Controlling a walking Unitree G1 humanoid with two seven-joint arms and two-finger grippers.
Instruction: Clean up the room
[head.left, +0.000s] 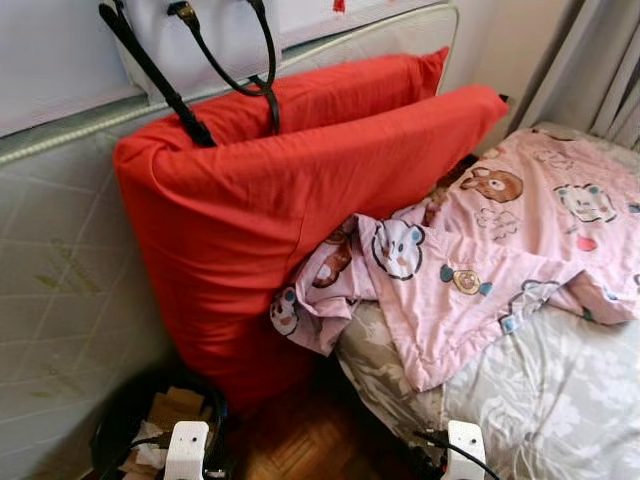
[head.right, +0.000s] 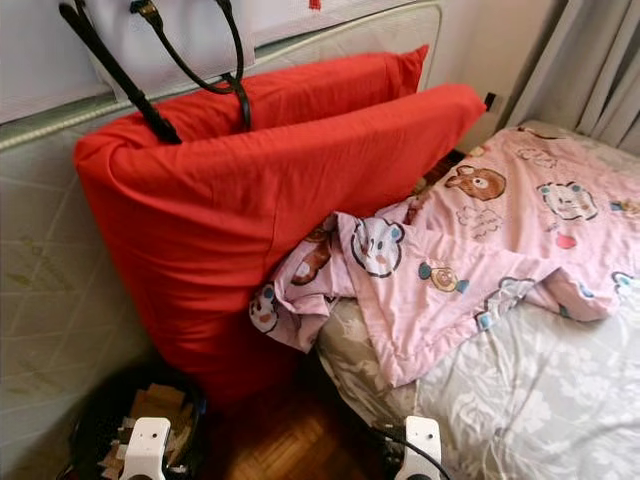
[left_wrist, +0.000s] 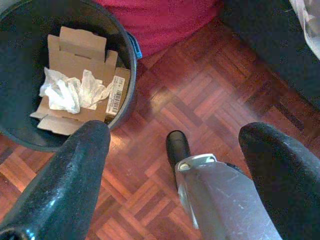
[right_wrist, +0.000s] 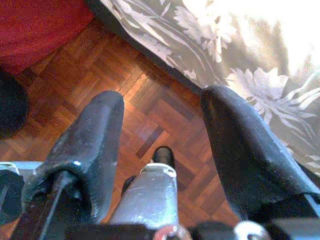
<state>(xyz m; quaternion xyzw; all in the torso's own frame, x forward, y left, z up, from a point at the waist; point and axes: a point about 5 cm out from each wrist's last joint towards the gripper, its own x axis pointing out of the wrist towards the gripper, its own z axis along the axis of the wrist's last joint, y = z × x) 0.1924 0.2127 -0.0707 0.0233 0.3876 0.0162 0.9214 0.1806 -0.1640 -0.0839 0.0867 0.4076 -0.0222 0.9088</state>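
While both arms hang low, left gripper (left_wrist: 175, 150) spread wide over parquet floor (left_wrist: 200, 95), black bin (left_wrist: 131, 55) of cardboard just beside. Right gripper (right_wrist: 162, 130) likewise parted, bed (right_wrist: 240, 65) edge alongside. Pink blanket (head.left: 500, 250) crumpled ahead against a folded red mattress (head.left: 260, 200).

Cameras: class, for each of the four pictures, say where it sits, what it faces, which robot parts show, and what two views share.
Left eye: on the head, looking down at a folded red mattress, pink blanket, bed.
Right eye: beside it, same scene.
Left wrist: faces the wood floor and bin; open left gripper and a robot leg show.
Right wrist: faces floor and bed edge; open right gripper.
Shared: bin, in head and left wrist views.
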